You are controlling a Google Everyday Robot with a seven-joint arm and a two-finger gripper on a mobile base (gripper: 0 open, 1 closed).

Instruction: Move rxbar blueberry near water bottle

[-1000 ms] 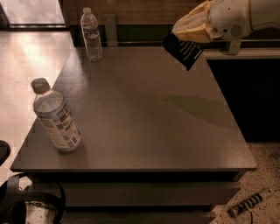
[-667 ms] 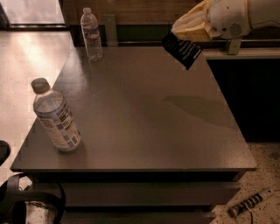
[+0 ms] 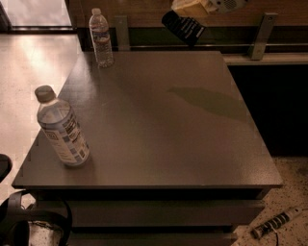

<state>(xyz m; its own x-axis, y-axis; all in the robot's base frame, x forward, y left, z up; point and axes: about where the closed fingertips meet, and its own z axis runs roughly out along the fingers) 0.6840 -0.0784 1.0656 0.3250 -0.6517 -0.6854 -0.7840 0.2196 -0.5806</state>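
Note:
The rxbar blueberry (image 3: pixel 183 28), a dark flat bar with rows of pale text, hangs in the air above the table's far edge. My gripper (image 3: pixel 188 13) is at the top of the view and is shut on the bar's upper end. The water bottle (image 3: pixel 101 37), slim and clear with a white cap and a reddish label band, stands upright at the table's far left corner, well to the left of the bar.
A wider bottle (image 3: pixel 62 127) with a grey cap and white-and-blue label stands near the front left of the grey table (image 3: pixel 159 125). A ledge with metal brackets (image 3: pixel 262 29) runs behind. A cable piece (image 3: pixel 274 223) lies on the floor at the lower right.
My gripper has moved up and to the left with the bar, toward the top of the view. Both bottles stand where they were.

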